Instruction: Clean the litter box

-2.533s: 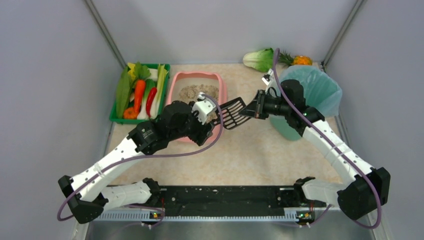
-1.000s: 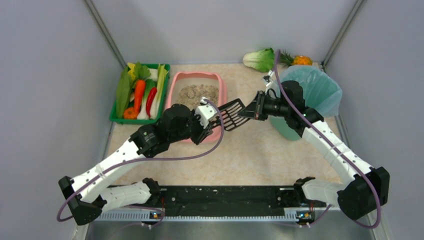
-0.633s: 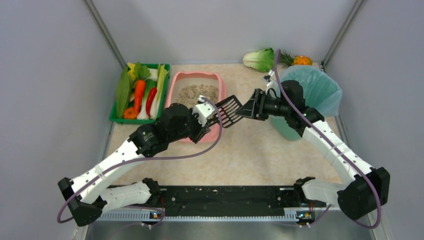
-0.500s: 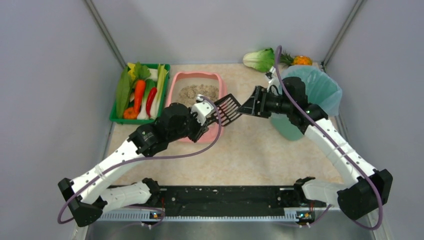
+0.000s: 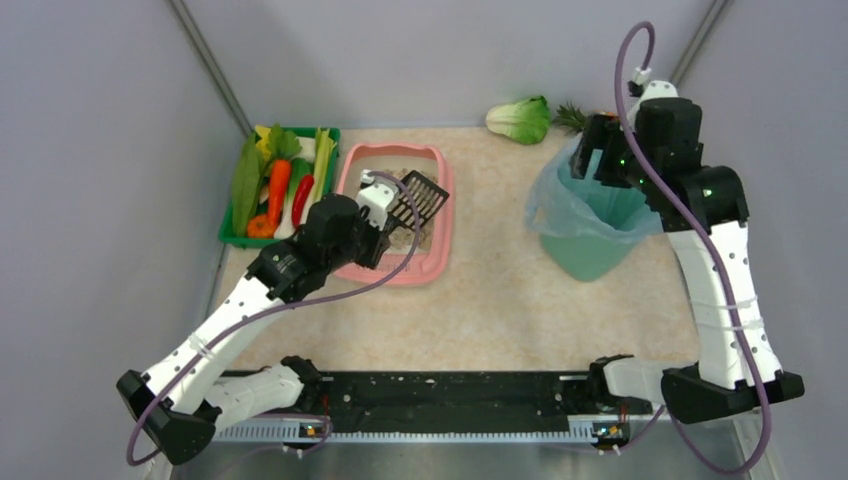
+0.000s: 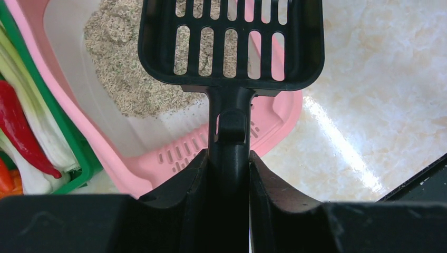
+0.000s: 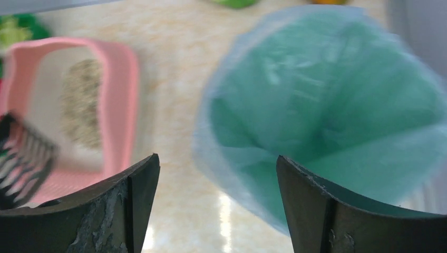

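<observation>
Litter box (image 5: 445, 235): pink tray on the surface (image 5: 500, 310), left of centre, just beside the green vegetable crate (image 5: 230, 238). Grey-beige litter (image 6: 121, 68) lies toward its far end, slotted grille (image 6: 179, 154) at the near end. Left gripper (image 6: 231, 158) clamped on the handle of a black slotted scoop (image 6: 232, 89). Scoop head over the tray, litter visible through the slots. Right gripper (image 7: 217, 168) fingers spread wide, holding nothing, above the teal bag-lined bin (image 7: 342, 105), well apart from the tray.
</observation>
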Controlling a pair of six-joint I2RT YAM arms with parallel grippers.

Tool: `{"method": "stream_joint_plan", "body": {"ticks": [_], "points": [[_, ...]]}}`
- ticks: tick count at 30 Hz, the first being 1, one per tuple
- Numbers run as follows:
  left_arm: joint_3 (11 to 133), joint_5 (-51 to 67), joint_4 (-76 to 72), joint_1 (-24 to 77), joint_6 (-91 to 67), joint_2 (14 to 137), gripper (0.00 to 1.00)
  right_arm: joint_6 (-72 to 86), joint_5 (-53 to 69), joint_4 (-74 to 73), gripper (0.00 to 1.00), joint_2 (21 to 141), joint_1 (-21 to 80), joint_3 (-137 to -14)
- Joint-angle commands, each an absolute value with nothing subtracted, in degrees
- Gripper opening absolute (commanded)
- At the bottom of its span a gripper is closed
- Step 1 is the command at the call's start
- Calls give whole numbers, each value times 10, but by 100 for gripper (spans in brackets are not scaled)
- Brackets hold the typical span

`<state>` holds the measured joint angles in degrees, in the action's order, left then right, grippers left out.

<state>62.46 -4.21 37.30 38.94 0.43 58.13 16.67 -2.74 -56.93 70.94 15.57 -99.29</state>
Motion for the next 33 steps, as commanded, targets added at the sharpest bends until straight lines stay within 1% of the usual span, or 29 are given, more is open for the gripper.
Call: {"method": "stream_joint_plan", "body": {"ticks": [1,6,9,13,15,18,20,28,31,33], "points": [[620,-53,359,378,-15,557,0,124,-239,-694,82,722,99,-1018],[613,-57,357,372,-10,548,0,131,-293,-675,82,699,32,-966],[606,-54,352,371,-7,543,0,137,-277,-657,82,700,3,-935],[600,-54,352,371,-5,537,0,141,-245,-619,78,707,-45,-896],[597,-56,354,371,-5,531,0,142,-227,-601,75,710,-59,-874],[593,-56,356,370,-4,524,0,148,-199,-579,66,713,-73,-847],[590,-59,360,370,-4,520,0,150,-184,-571,57,714,-74,-836],[587,-58,363,370,-7,518,0,149,-148,-567,19,712,-74,-827],[590,-59,365,369,-6,522,0,149,-118,-567,0,708,-73,-828],[593,-59,366,370,-5,523,0,151,-94,-568,0,703,-69,-828]]}}
